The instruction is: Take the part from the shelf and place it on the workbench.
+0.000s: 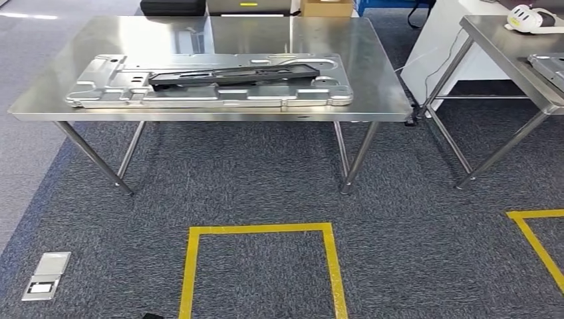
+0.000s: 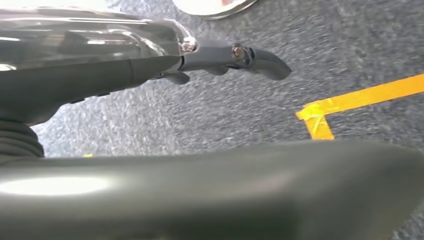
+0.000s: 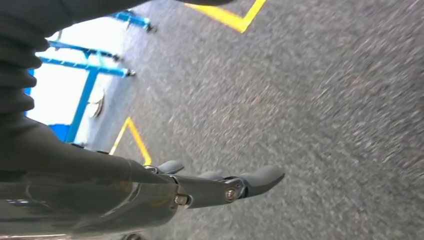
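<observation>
A long black part (image 1: 233, 74) lies flat on a large silver stamped metal panel (image 1: 100, 90), which rests on the steel workbench (image 1: 372, 60) ahead of me in the head view. My left hand (image 2: 210, 57) hangs over the grey carpet, its fingers stretched out and holding nothing. My right hand (image 3: 210, 189) also hangs above the carpet with its fingers straight and nothing in them. Both hands are well away from the workbench.
A second steel table (image 1: 512, 46) stands at the right with a white device (image 1: 529, 18) on it. A yellow tape square (image 1: 259, 229) marks the carpet before the workbench, near a floor socket box (image 1: 45, 276). A blue frame (image 3: 85, 75) stands behind me.
</observation>
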Controlling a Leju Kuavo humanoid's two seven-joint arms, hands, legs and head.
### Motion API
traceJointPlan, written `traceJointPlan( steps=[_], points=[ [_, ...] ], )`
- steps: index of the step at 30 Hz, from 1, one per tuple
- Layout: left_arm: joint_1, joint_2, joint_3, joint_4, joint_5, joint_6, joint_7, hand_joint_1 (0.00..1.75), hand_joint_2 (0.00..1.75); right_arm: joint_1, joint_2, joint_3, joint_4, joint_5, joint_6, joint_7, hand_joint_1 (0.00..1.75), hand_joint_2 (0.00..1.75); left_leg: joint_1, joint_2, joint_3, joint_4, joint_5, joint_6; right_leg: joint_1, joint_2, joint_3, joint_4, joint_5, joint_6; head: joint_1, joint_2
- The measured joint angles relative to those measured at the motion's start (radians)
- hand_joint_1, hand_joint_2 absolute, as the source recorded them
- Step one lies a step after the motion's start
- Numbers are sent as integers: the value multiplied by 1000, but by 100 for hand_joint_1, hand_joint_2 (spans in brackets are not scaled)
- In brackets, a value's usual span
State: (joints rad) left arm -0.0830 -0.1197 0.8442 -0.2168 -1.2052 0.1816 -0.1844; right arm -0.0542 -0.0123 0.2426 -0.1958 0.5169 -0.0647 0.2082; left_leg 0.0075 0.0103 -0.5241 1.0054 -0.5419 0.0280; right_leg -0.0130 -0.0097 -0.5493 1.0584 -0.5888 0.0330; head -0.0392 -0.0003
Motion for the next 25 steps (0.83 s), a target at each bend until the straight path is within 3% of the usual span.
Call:
traceJointPlan(
  steps=[2, 4, 5, 6, 8, 10, 12, 25],
  points=[
    [5, 4, -36, -7, 55, -9, 8, 0, 175, 13, 0, -9, -1, -23, 2, -9, 0, 175, 0, 2, -4, -1, 4, 8, -1, 3, -50, 120, -70, 3, 0, 0],
    [9, 8, -71, -20, 112, -17, 17, 0, 175, 33, 0, -19, -1, -47, 4, -18, 0, 175, -2, 4, -6, 0, 5, 10, -2, 4, -91, 224, -105, 6, 0, 0],
    [10, 11, -89, -29, 141, -21, 21, 0, 131, 44, 0, -24, 0, -59, 4, -23, 0, 175, -2, 4, -6, 1, 5, 11, -3, 4, -88, 225, -93, 10, 0, 0],
    [9, 13, -107, -39, 168, -25, 25, 0, 87, 56, -1, -29, 1, -71, 5, -27, 0, 175, -1, 4, -5, 3, 5, 10, -5, 4, -65, 186, -65, 16, 0, 0],
    [8, 21, -144, -61, 222, -33, 33, 0, 0, 77, 1, -40, 3, -95, 7, -37, 0, 175, -1, 2, -8, 14, -1, 6, -15, 5, 5, 46, -3, 37, 0, 0],
    [9, 30, -181, -79, 278, -42, 41, 0, 0, 93, 5, -50, 4, -120, 10, -47, 0, 87, -8, 0, -16, 29, -9, -1, -22, 10, 39, -33, 19, 32, -1, 0],
    [14, 38, -222, -91, 338, -50, 50, 0, 0, 105, 7, -61, 2, -145, 14, -57, 0, 0, -11, -1, -20, 34, -11, -3, -21, 14, 36, -36, 16, 14, -2, 0],
    [100, 62, -471, -115, 701, -103, 104, 0, 0, 136, 7, -129, -60, -299, 33, -119, 0, 0, -5, -1, -18, 27, -5, -13, -11, 13, 36, -33, 14, 8, -2, 0]
  ],
)
